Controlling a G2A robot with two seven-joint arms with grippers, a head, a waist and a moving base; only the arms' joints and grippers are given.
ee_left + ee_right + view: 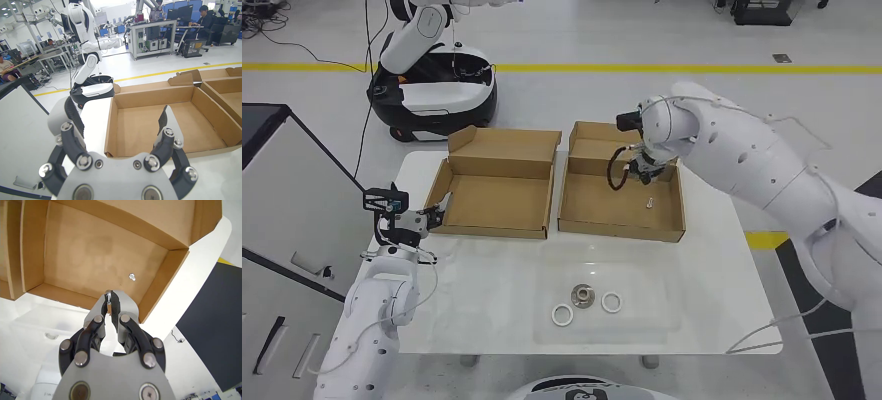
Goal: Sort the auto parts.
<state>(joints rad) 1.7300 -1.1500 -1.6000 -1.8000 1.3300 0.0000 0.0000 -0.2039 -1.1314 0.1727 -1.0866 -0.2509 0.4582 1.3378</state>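
Two open cardboard boxes stand side by side on the white table: the left box [492,200] and the right box [617,205]. My right gripper [109,297] hangs above the right box [79,247], shut on a small silver bolt [108,294]. A second silver bolt [132,276] lies on that box's floor, seen from above as a small bolt [649,203]. Near the table's front lie two white rings [562,316], [612,302] and a metal flanged part [584,296]. My left gripper [119,115] is open and holds nothing, at the left box's outer wall [108,125].
The left box [166,121] holds nothing. Another white robot [432,70] stands on the floor behind the table. A dark panel [282,190] sits to the table's right. The table's front part [492,310] is bare apart from a clear tray with the three parts in it.
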